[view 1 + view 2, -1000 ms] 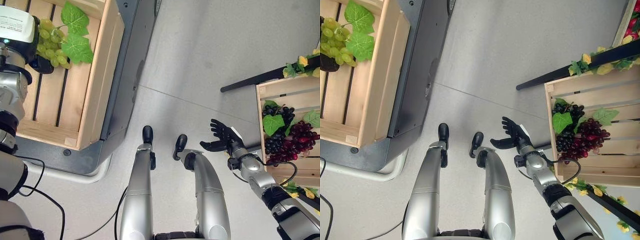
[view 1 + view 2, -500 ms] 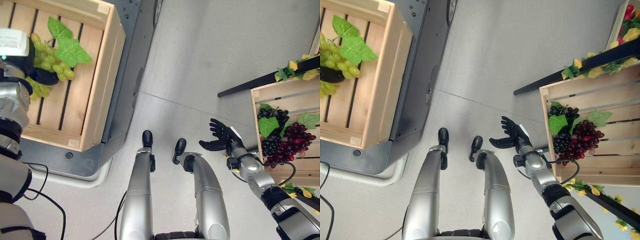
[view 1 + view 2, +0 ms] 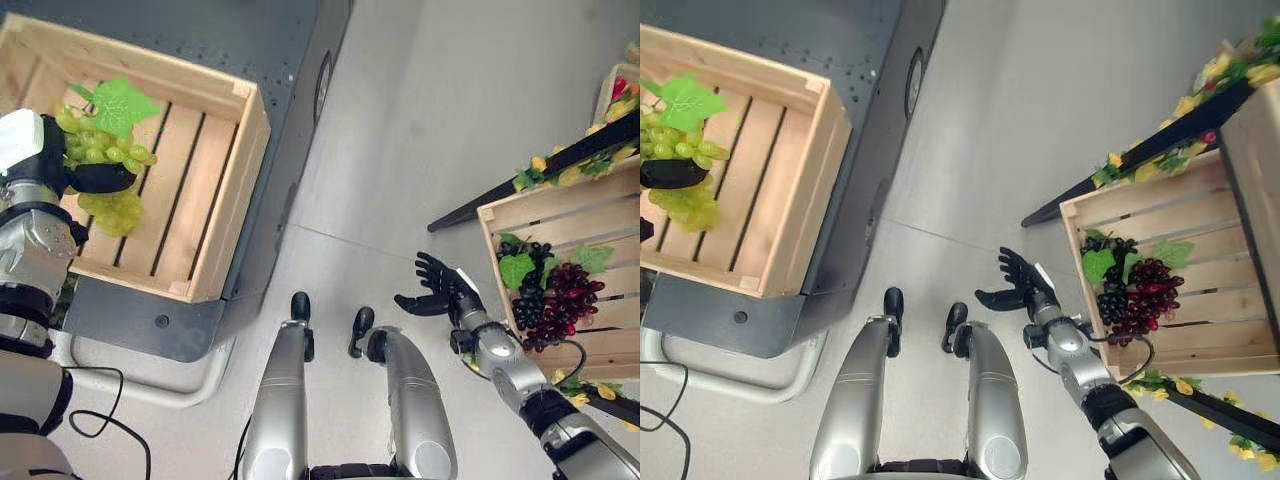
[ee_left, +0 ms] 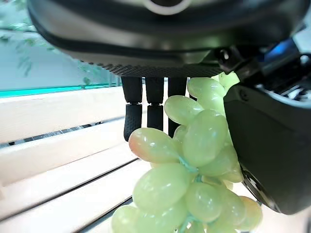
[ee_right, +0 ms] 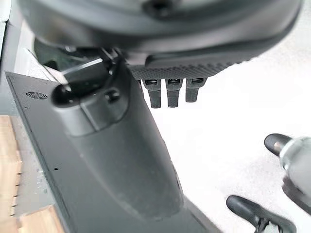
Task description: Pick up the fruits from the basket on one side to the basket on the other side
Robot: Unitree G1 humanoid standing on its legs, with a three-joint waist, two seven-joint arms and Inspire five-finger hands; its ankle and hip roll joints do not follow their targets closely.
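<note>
A bunch of green grapes (image 3: 108,152) with a green leaf (image 3: 120,100) hangs in my left hand (image 3: 55,165), above the slats of the left wooden crate (image 3: 240,190). In the left wrist view the grapes (image 4: 194,170) sit between the thumb and the fingers (image 4: 148,109), with the pale slats just beyond. My right hand (image 3: 440,295) is held open and empty over the floor, left of the right wooden crate (image 3: 560,195). That crate holds dark grapes (image 3: 528,305) and red grapes (image 3: 565,290) with leaves.
The left crate rests on a dark grey platform (image 3: 140,310) with a white tube frame below. A black rack bar with yellow and green garland (image 3: 560,160) runs behind the right crate. Grey floor lies between the two crates.
The camera has shifted, so the whole scene sits differently. My left hand with the green grapes has come further in over the left crate's slats. The right hand keeps its open pose.
</note>
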